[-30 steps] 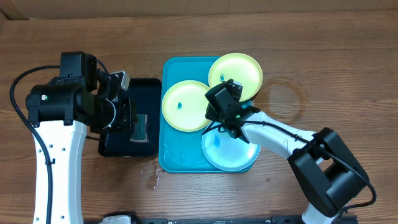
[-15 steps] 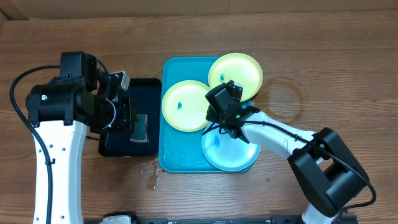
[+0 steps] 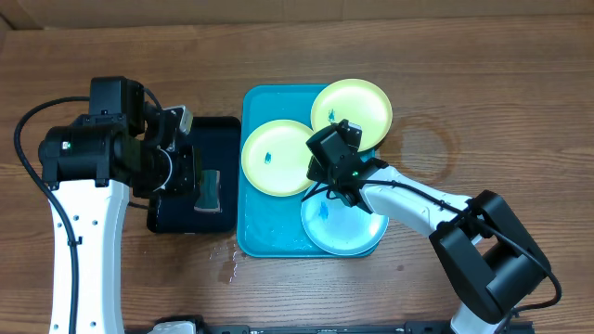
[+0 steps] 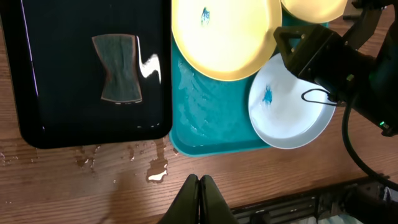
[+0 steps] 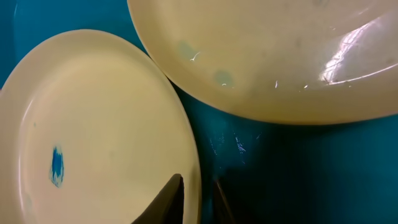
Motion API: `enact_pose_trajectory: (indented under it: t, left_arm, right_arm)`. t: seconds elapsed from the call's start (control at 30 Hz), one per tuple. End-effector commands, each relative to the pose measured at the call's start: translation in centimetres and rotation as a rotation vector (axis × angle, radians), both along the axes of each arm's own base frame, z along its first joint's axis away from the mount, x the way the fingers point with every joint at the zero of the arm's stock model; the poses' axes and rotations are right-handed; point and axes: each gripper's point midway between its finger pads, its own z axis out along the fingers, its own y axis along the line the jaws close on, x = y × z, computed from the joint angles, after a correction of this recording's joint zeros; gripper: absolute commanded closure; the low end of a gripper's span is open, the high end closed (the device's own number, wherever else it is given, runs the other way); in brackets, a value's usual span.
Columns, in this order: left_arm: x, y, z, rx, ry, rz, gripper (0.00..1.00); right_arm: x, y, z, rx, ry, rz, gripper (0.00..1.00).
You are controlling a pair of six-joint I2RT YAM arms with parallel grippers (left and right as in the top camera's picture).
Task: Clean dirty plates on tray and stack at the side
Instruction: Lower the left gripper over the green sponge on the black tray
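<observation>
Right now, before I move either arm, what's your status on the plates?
Left gripper shut, empty, above the table. Right gripper astride rim of smudged yellow plate, grip unconfirmed. Second yellow plate close beside it.

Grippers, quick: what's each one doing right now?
Left gripper: closed, empty.
Right gripper: jaws astride the rim of a yellow plate; whether it grips cannot be told.

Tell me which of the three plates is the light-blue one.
The light-blue plate lies at the near right corner of the tray, closest to the robot. The two yellow-green plates sit farther back.
</observation>
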Motion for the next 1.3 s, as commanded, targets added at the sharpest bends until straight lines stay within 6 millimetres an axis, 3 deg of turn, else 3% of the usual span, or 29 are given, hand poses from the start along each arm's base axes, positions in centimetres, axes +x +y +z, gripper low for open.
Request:
enact_pose_trajectory:
  t: [0.0,0.43,0.8,1.27]
  left_arm:
    - [0.2,0.2,-0.4,0.010,0.005,0.011,0.94]
    - [0.2,0.2,-2.2,0.007,0.032,0.019,0.87]
    - [0.3,0.2,-2.3,0.007,0.031,0.018,0.73]
    - [0.9,1.7,-2.8,0.086,0.022,0.077,0.65]
  right_arm:
    - [0.0,0.1,-0.2,-0.011,-0.008,0.023,0.83]
    - [0.0,0.0,-0.8,-0.018,0.001,0.022,0.82]
    - [-0.1,0.0,-0.9,-0.020,0.006,0.023,0.95]
    - [-0.4,-0.3,-0.4,-0.052,0.045,0.023,0.96]
